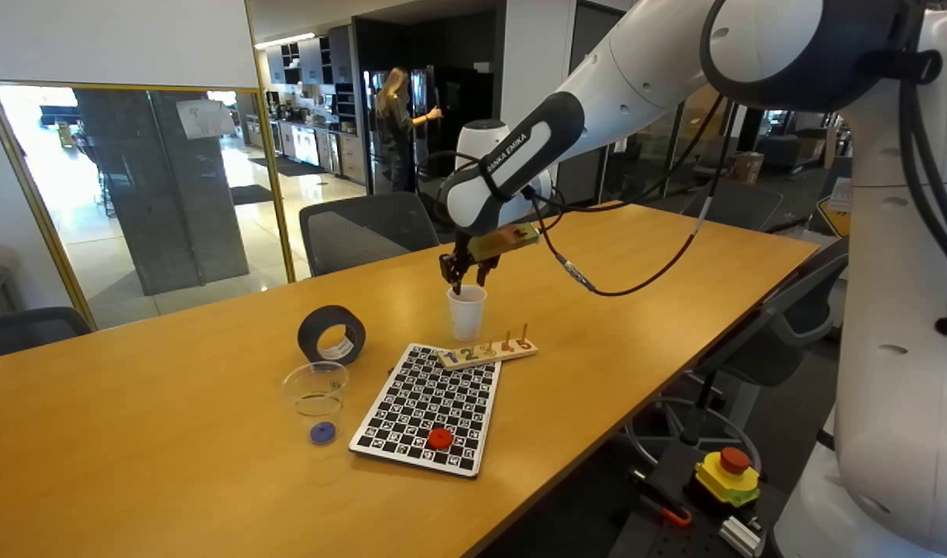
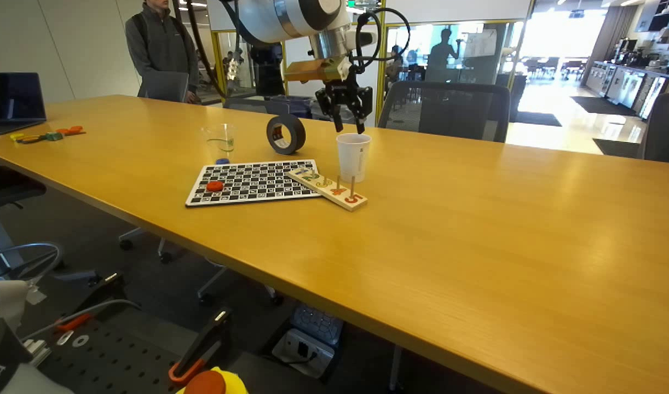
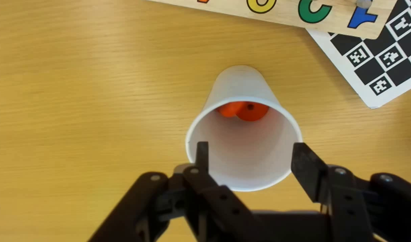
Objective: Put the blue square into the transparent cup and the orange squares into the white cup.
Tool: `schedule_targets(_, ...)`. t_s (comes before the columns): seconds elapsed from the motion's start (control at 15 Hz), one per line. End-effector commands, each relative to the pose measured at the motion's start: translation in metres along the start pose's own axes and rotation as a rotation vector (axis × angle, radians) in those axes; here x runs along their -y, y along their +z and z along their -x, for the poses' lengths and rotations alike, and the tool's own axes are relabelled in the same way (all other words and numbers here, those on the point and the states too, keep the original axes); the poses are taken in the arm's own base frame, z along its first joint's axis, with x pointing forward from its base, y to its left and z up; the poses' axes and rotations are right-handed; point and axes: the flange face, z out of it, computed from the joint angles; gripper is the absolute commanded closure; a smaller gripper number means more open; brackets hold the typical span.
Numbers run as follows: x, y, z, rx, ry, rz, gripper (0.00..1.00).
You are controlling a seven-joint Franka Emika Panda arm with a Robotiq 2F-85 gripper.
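Note:
My gripper (image 3: 250,144) hangs open over the white cup (image 3: 240,82), its fingers (image 3: 302,164) apart with nothing between them. Two orange squares (image 3: 253,112), round in shape, lie at the bottom of that upright cup. Both exterior views show the fingertips just above or at the cup's rim. Another orange-red piece (image 1: 440,439) rests on the checkered board (image 2: 258,180). The transparent cup (image 1: 316,380) stands beyond the board's edge, near the tape. At its foot shows the blue square (image 1: 322,432), a round disc; whether it is inside or in front, I cannot tell clearly.
A wooden number board with pegs (image 2: 329,189) overlaps the checkered board's corner, close to the white cup. A black tape roll (image 1: 311,329) stands on edge near the transparent cup. A laptop (image 2: 14,98) and coloured tools (image 2: 52,135) lie at a table end.

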Motion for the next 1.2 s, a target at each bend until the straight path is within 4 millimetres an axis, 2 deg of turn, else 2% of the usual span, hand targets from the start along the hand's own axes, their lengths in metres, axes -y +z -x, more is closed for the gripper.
schedule_targets(0.0, 0.001, -0.007, -0.007, 0.003, 0.036, 0.008, 0.03)
schedule_targets(0.2, 0.016, -0.022, 0.008, 0.007, 0.008, -0.015, 0.00)
schedule_targets(0.4, 0.052, -0.032, 0.036, 0.066, -0.047, -0.092, 0.00)
schedule_targets(0.73, 0.112, -0.043, 0.089, 0.159, -0.012, -0.180, 0.00)
schedule_targets(1.13, 0.173, -0.033, 0.155, 0.255, 0.107, -0.162, 0.00)
